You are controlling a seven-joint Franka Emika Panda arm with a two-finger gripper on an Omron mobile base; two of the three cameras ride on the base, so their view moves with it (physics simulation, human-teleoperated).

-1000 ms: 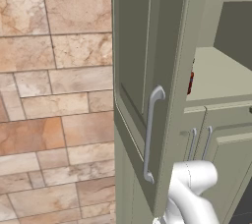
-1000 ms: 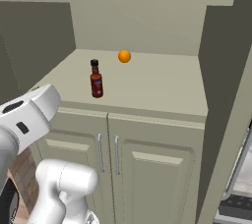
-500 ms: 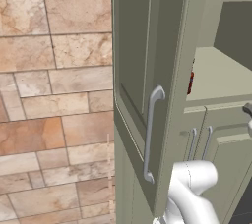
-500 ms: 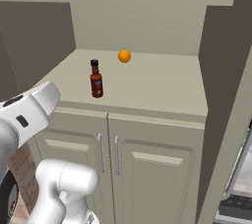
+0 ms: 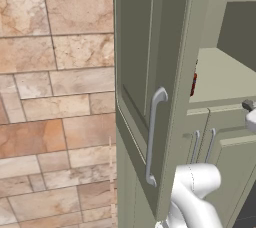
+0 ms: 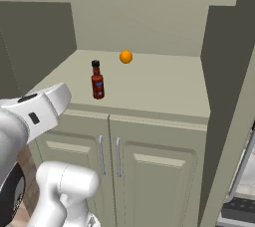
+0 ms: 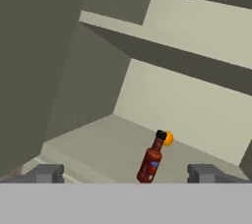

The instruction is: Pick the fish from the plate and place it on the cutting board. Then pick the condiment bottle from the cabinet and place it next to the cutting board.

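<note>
We face the cabinet [image 6: 219, 96] shelf, jaws spread wide and lined up toward the upright bottle [image 7: 150, 161], ready to reach for it.

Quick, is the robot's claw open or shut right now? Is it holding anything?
Claw: open and holding nothing; its two tips stand wide apart, with the condiment bottle standing on the cabinet shelf ahead of them.
</note>
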